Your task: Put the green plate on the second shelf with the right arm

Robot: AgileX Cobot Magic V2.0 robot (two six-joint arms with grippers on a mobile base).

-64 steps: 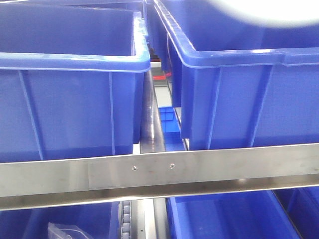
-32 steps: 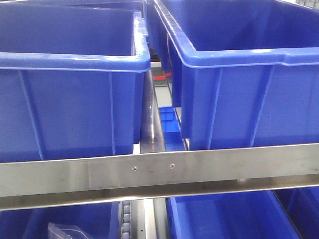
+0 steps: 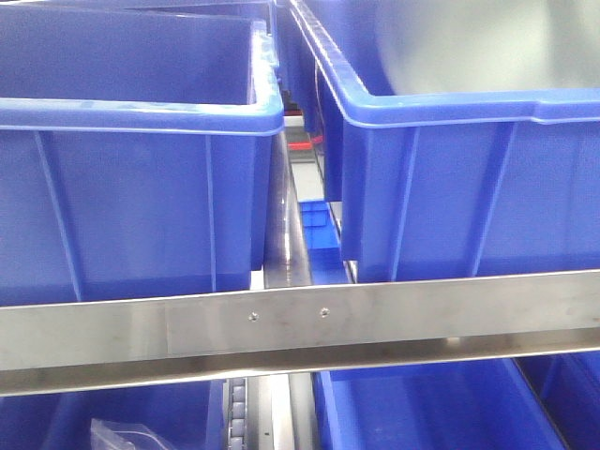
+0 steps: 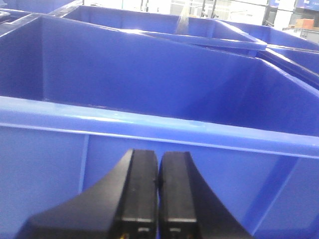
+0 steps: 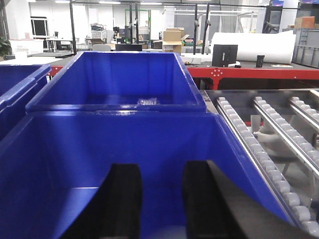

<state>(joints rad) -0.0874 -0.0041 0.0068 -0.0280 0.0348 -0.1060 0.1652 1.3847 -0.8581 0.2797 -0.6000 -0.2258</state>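
The green plate appears in the front view as a broad pale grey-green surface inside the right blue bin, behind that bin's front rim. Only part of it shows, and I cannot tell whether it lies flat or leans. My right gripper is open over a blue bin, its black fingers well apart with nothing clearly between them. My left gripper is shut and empty, pointing at the outer wall of a blue bin. Neither gripper shows in the front view.
A second blue bin stands left of the right one, with a narrow gap between them. A steel shelf rail crosses below, with more blue bins and a plastic bag under it. Roller tracks run at the right of the right wrist view.
A pale blur at the top edge one second ago was gone half a second ago. Now the plate's pale surface fills the upper inside of the right bin.
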